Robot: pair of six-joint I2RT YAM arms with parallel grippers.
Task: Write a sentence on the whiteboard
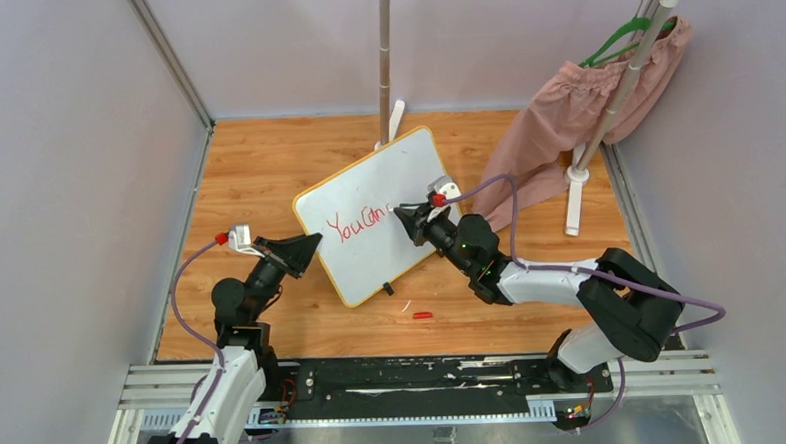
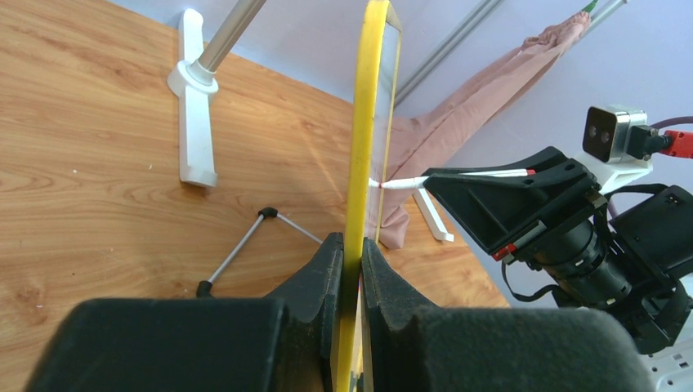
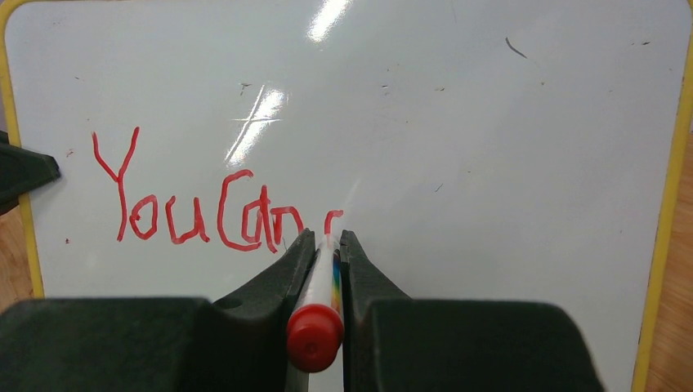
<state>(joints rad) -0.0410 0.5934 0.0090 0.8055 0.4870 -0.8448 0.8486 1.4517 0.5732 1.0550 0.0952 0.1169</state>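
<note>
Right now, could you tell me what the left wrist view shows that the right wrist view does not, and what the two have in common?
Only the left wrist view shows the whiteboard edge-on, its yellow rim pinched in the left gripper, with the folding wire stand and the pink garment behind it. Only the right wrist view shows the board's face with the sentence, red letters reading "You can" plus a newly started stroke, and the marker seen along its length in the right gripper. Both show the board and the marker touching it.
</note>
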